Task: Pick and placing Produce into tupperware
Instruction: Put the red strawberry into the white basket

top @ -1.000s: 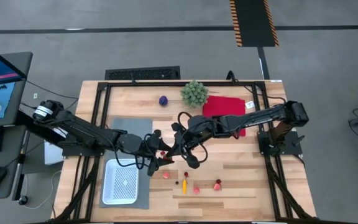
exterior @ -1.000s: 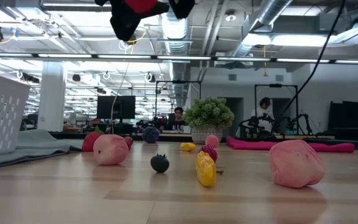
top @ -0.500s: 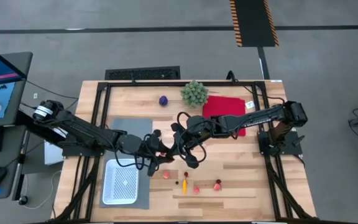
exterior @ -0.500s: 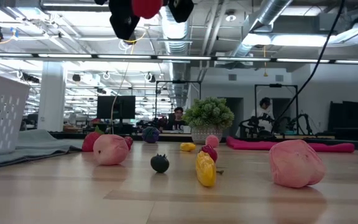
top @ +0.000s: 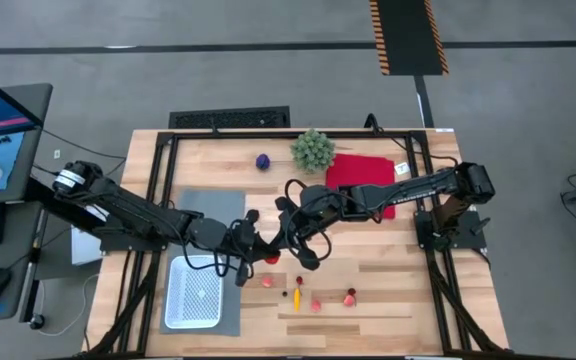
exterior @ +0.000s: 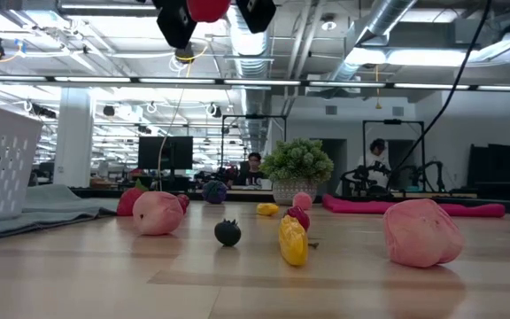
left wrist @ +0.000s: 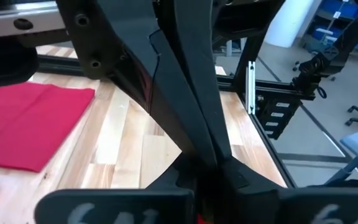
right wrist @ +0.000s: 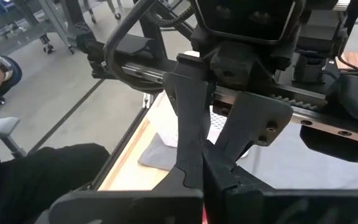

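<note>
Produce (exterior: 207,9) half-hidden between tools

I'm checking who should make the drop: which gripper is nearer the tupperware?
Left. The left gripper hangs just off the upper right corner of the tupperware. The right gripper meets it from the right, over the table's middle.

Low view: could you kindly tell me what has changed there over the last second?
The red piece of produce held aloft has barely moved and is still at the picture's top edge. In the high view, the left end effector and right end effector still meet over mid-table; which one grips it cannot be told. The produce on the table and the tupperware stayed put.
</note>
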You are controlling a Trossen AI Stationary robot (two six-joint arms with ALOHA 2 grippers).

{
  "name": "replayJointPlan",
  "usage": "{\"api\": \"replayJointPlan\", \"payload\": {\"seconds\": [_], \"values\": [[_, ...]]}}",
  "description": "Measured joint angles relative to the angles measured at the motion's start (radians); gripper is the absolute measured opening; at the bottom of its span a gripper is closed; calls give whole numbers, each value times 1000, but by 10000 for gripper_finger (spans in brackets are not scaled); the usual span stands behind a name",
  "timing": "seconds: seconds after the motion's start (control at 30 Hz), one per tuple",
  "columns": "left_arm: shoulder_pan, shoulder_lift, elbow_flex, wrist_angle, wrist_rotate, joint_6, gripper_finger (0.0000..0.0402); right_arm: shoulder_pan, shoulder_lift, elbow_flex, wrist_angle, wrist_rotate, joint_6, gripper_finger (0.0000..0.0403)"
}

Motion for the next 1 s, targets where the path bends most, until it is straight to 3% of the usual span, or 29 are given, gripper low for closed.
{"api": "replayJointPlan", "payload": {"seconds": [0.37,0.6,0.8,1.0], "values": [[-10,-11,-1,-55,-16,10,0,2,-1,0,-26,-30,-26,96],[-24,-56,-1,-118,-45,12,0,-27,-101,0,-124,-26,-26,140],[-53,-127,-1,-196,-68,11,0,-32,-215,0,-238,16,-26,156],[-126,-244,0,-381,-174,-40,0,8,-303,0,-380,89,-14,152]]}}
